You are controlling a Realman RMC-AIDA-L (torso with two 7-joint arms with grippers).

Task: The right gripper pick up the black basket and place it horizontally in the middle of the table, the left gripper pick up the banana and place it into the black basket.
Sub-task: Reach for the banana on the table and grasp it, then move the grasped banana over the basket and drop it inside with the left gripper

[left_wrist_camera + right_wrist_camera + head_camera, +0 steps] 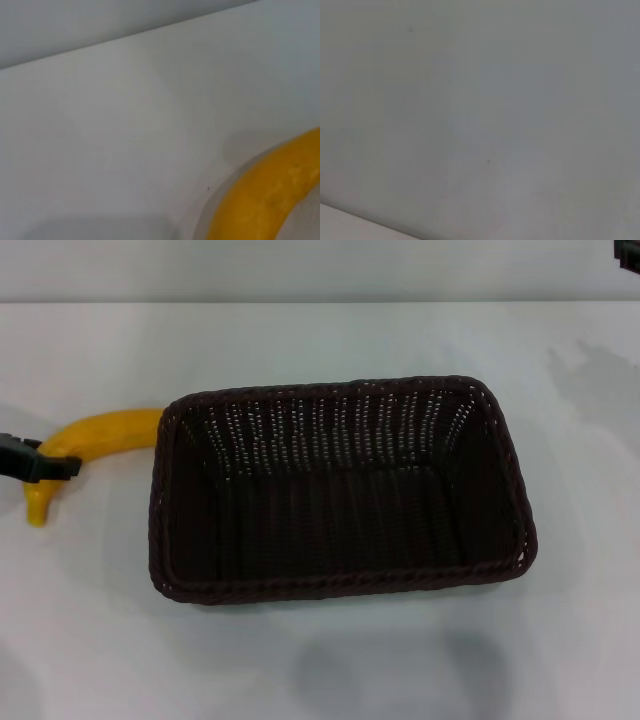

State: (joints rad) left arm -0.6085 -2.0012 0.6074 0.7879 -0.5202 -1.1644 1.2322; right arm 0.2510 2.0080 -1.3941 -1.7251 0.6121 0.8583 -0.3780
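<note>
The black basket [340,490] lies lengthwise across the middle of the white table [330,660], open side up and empty. The yellow banana [95,435] lies at the basket's left end, one end against the rim. It also fills a corner of the left wrist view [265,195]. My left gripper [38,462] shows only as a black tip at the left edge, set across the banana's lower part. My right gripper [628,248] is a dark bit at the far right corner, away from the basket.
The table's far edge [320,302] meets a pale wall. The right wrist view shows only plain white surface.
</note>
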